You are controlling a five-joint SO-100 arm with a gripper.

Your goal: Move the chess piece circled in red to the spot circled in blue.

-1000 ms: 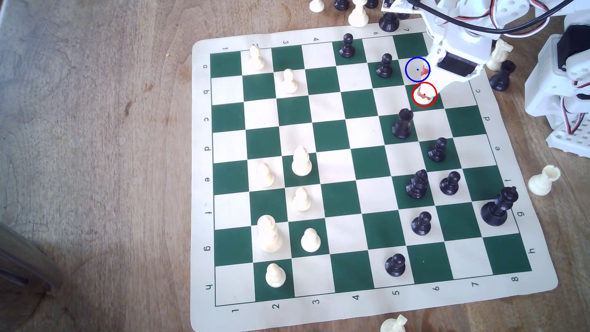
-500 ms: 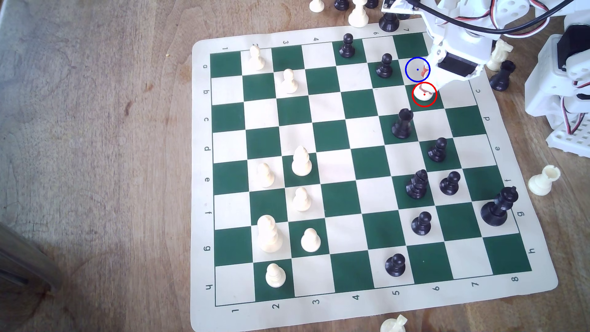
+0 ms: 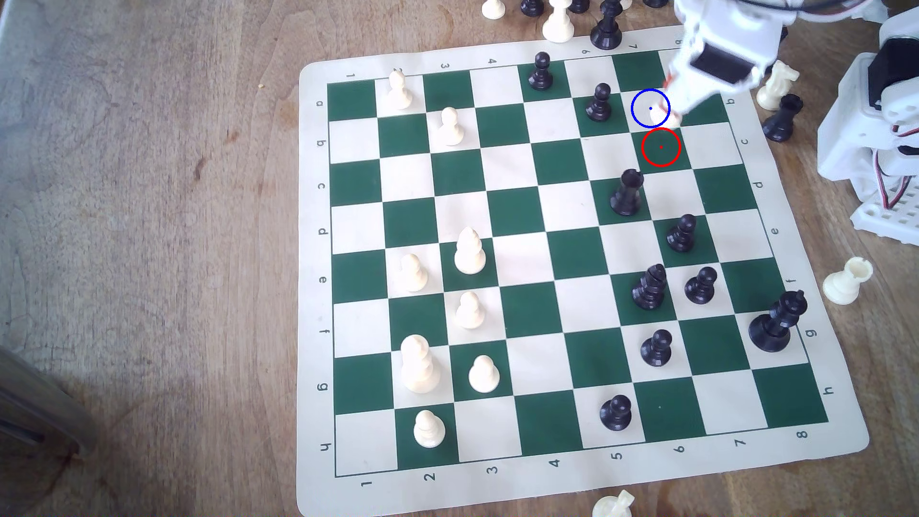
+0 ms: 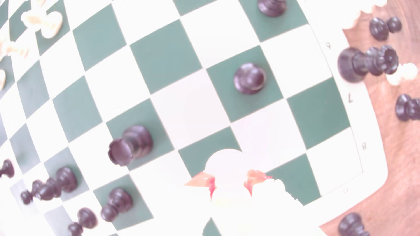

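Observation:
The cream-white rook hangs in my gripper, which is shut on it, at the exterior view's right edge of the blue-ringed cream square. The rook's base overlaps the ring's lower right part and looks raised off the board. The red-ringed green square holds nothing. In the wrist view the rook shows as a washed-out white shape between my red finger pads, with the gripper closed around it.
A black pawn stands one square to the exterior view's left of the blue ring. A black rook stands below the red ring. Loose pieces lie off the board at the top edge and right, near the arm base.
The rook has left the red-ringed square and moved up toward the blue ring, held in my gripper. The arm has pulled back and upward; the other pieces are unmoved.

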